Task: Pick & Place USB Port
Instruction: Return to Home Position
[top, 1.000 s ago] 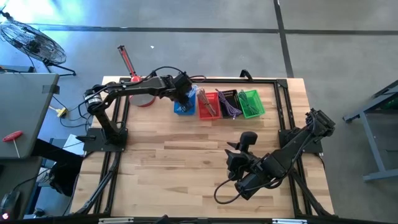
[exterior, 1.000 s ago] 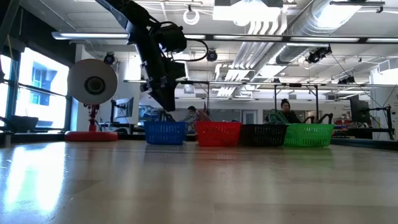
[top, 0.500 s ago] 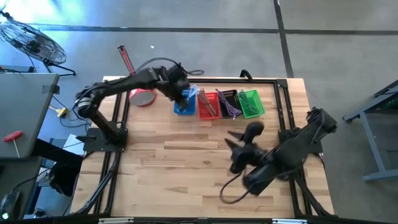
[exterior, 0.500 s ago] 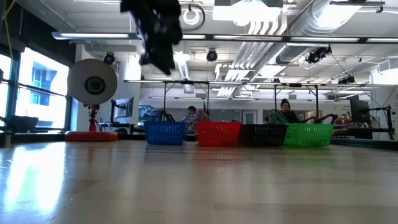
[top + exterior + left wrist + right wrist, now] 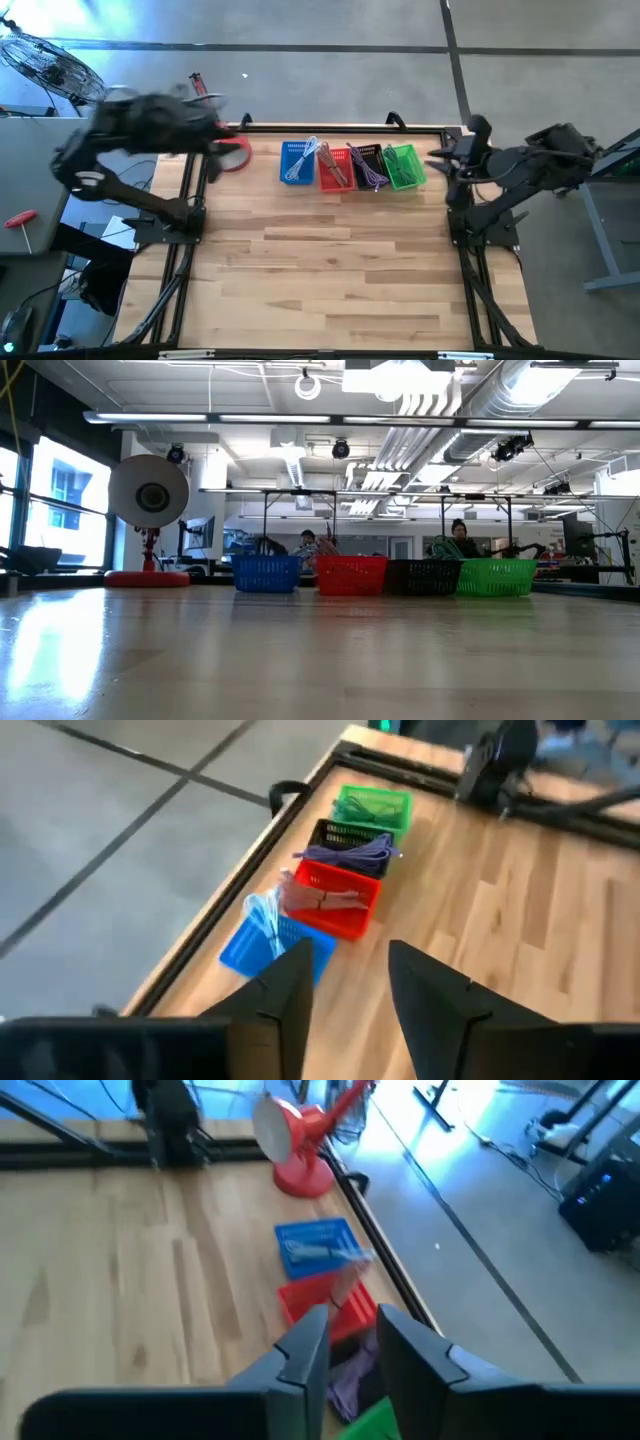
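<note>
Four filled bins line the far edge, so the left gripper and right gripper, both slightly parted and empty, should fold home clear of them.

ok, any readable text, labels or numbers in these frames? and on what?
None readable in any view.
Blue bin, red bin, black bin, green bin: no labels visible.
Left gripper and right gripper, near the back corners of the table: no markings visible on the fingers.
Room behind the table, low view: any signs are too small to read.
</note>
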Robot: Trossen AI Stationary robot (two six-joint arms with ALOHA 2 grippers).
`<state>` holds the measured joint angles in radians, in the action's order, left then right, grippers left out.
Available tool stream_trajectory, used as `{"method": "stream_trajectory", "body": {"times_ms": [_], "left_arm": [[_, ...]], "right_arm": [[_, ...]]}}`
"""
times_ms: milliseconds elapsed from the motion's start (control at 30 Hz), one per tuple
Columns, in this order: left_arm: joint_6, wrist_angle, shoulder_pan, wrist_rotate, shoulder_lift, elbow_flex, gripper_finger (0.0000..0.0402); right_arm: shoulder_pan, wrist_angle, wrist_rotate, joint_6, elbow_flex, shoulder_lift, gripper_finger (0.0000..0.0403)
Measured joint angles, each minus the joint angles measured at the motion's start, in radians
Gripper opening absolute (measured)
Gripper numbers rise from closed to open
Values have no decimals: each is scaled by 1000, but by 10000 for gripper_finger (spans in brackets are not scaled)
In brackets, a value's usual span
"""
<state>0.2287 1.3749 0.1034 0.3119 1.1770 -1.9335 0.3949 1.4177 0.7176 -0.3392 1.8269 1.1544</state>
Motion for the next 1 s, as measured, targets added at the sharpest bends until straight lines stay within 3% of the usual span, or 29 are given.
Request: {"method": "stream_trajectory", "body": {"times_ms": [100,233,367,733,1000], "left_arm": [[83,73,-68,72,-117,33,98],[150,50,-131,158,-274,164,18],[155,-45,-158,198,-432,364,5],[34,-619,-156,-16,-920,1068,1],[29,-862,-156,-138,-1128,1407,0]], "right_arm": [[-33,-1,-3,4,-127,-116,44],[-66,-52,11,0,-308,-267,6],[-76,-167,-64,8,-489,-405,3],[-76,-623,-220,114,-985,-743,1],[-76,-861,-265,140,-1253,-854,0]]}}
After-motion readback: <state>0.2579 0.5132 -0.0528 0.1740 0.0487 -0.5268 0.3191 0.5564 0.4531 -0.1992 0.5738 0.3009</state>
